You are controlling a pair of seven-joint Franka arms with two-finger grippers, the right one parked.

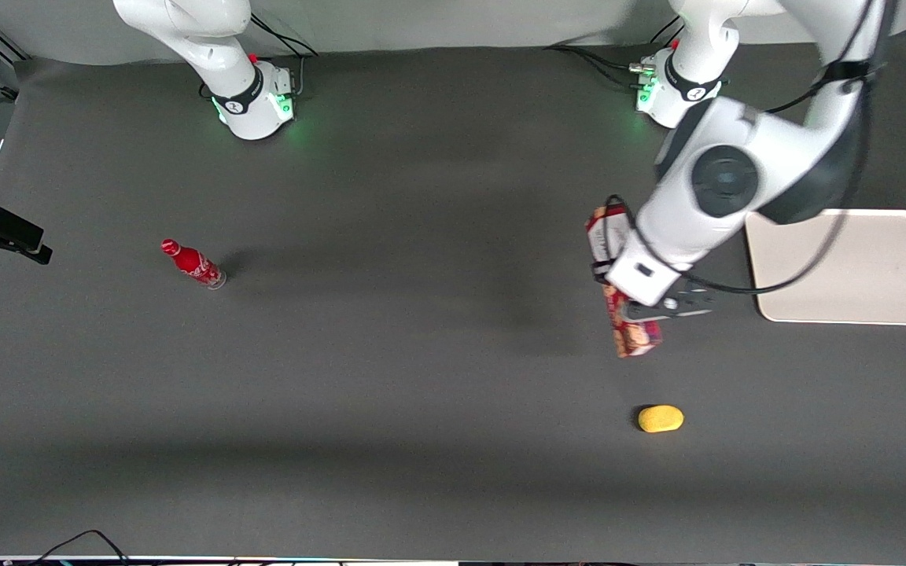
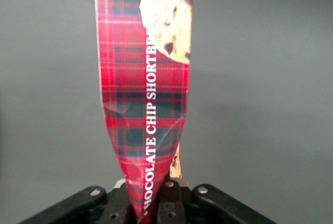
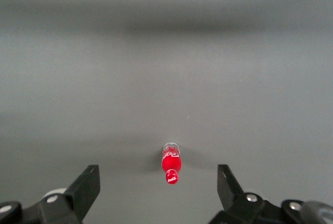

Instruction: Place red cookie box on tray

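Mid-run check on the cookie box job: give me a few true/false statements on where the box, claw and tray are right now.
1. The claw is shut on the red cookie box. True: the wrist view shows the box pinched and creased between the fingers.
2. The red cookie box already lies on the tray. False: it hangs beside the tray, over bare table, and nothing lies on the tray.
3. A yellow object sits nearer the front camera than the box. True.
4. The small red bottle stands on the tray. False: it is on the table toward the parked arm's end.
5. The box reads "CHOCOLATE CHIP SHORTBREAD" type lettering on red tartan. True: the wrist view shows it, the last word cut off.
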